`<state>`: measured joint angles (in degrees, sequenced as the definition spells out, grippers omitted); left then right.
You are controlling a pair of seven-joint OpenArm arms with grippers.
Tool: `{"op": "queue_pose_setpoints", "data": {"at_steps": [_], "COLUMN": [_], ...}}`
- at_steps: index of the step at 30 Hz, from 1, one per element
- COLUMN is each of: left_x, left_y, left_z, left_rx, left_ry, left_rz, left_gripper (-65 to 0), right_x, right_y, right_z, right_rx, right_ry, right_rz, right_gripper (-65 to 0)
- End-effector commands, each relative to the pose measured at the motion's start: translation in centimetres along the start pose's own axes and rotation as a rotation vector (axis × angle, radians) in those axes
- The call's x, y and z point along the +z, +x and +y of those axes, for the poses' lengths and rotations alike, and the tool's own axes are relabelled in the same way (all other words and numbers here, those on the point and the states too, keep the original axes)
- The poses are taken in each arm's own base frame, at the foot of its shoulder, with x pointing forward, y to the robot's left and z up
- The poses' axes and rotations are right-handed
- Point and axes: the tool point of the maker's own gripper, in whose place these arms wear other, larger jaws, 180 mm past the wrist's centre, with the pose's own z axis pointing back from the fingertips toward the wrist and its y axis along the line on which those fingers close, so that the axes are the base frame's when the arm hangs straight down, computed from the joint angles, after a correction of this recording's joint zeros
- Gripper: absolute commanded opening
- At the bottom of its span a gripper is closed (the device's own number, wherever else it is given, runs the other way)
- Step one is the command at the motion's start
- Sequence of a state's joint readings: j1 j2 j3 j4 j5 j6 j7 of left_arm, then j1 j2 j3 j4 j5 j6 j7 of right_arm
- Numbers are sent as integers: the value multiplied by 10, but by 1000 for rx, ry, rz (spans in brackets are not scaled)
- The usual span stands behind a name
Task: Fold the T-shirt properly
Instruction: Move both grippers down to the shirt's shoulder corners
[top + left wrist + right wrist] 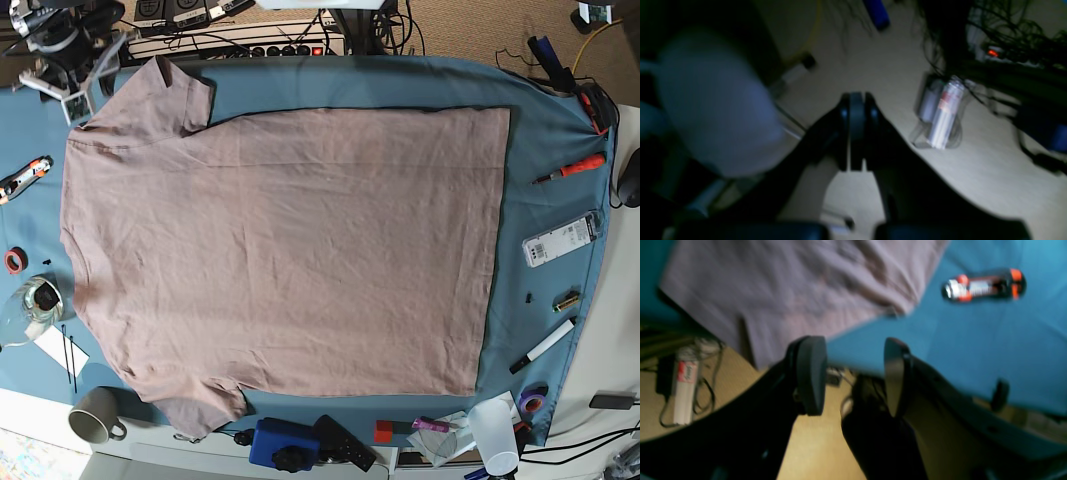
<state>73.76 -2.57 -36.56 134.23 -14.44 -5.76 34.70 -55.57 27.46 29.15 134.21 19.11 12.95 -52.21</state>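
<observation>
Half open, the right hand (pixel 853 376) grasps nothing beside the T-shirt (pixel 800 290); left hand (pixel 857 130) clenched empty.

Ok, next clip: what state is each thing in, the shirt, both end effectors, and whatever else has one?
T-shirt: spread flat, unfolded, lightly wrinkled.
Left end effector: shut, empty, over the floor.
Right end effector: open, empty, at the table edge beside the shirt.
Mug: upright.
Marker: capped, lying flat.

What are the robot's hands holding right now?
Nothing. The left gripper is shut on empty air. The right gripper is open by the T-shirt, not touching it.
</observation>
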Motion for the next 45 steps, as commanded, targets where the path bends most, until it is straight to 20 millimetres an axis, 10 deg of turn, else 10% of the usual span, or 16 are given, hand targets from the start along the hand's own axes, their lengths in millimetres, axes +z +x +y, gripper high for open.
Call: {"op": "queue_pose_setpoints", "data": {"at_steps": [1,6,15,22,31,45], "left_x": [5,-4,-22,-73,-76,-90], "left_y": [4,34,111,116,155,150], "left_z": [7,27,17,-15,-35,-53], "left_rx": [-34,-2,-10,15,59,155], "left_ry": [27,163,139,-102,-254,-408], "left_rz": [-19,-127,-361,-357,-473,-429], "left_gripper": [-650,-491,-493,-476,-469,-469], "right_x": [2,-16,-46,-47,-47,-48], "right_y": [12,21,14,11,10,-4], "right_z": [-6,-14,-16,-6,-5,29], "right_rx": [15,-48,-159,-159,-166,-323], "right_ry": [-24,-8,88,149,154,198], "right_rz": [-42,-81,-58,-51,-51,-48], "right_gripper": [-371,-371,-371,-371,-371,-371]}}
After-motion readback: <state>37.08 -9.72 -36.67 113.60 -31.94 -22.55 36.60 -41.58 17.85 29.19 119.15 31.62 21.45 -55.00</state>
